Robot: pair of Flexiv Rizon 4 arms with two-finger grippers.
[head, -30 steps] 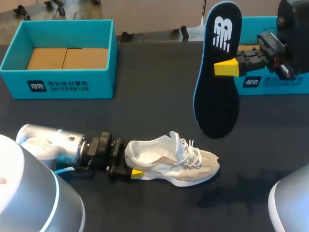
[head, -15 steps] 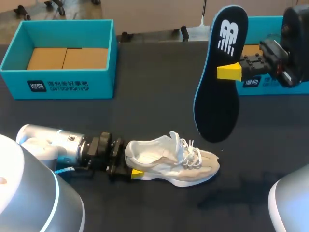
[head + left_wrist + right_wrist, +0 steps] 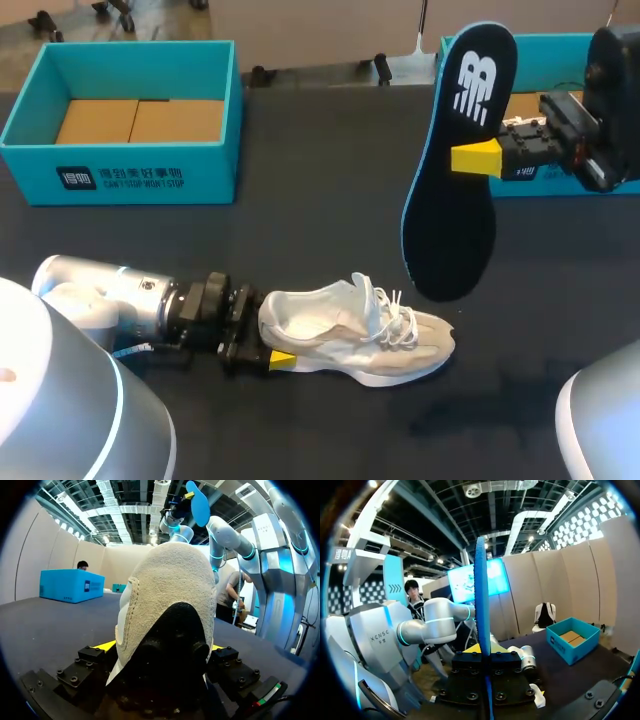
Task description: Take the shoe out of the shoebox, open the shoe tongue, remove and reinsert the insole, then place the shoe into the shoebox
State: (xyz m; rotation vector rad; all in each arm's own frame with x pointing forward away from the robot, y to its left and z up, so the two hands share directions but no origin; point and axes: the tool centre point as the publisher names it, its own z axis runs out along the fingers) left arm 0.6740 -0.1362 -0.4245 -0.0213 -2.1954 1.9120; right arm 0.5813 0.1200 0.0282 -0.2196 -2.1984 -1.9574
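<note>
Head view: a white shoe (image 3: 355, 330) lies on its sole on the dark table (image 3: 300, 200), toe toward my right side. My left gripper (image 3: 270, 340) pinches its heel, one yellow tip showing under the heel. My right gripper (image 3: 478, 158) holds a dark insole (image 3: 455, 170) upright in the air above and behind the shoe, its fingers clamped at the insole's middle. An open teal box (image 3: 125, 120) stands at the far left of the table, well apart from the shoe. A second box (image 3: 560, 110), also teal, stands at the far right behind the insole.

Left wrist view: the shoe's heel (image 3: 170, 610) fills the space between my fingers, which press it from both sides. The insole (image 3: 200, 502) shows high beyond the shoe.

Right wrist view: the insole (image 3: 481, 605) stands edge-on, squeezed between my right gripper's (image 3: 485, 655) fingers. The box (image 3: 572, 637) sits on the table further ahead.
</note>
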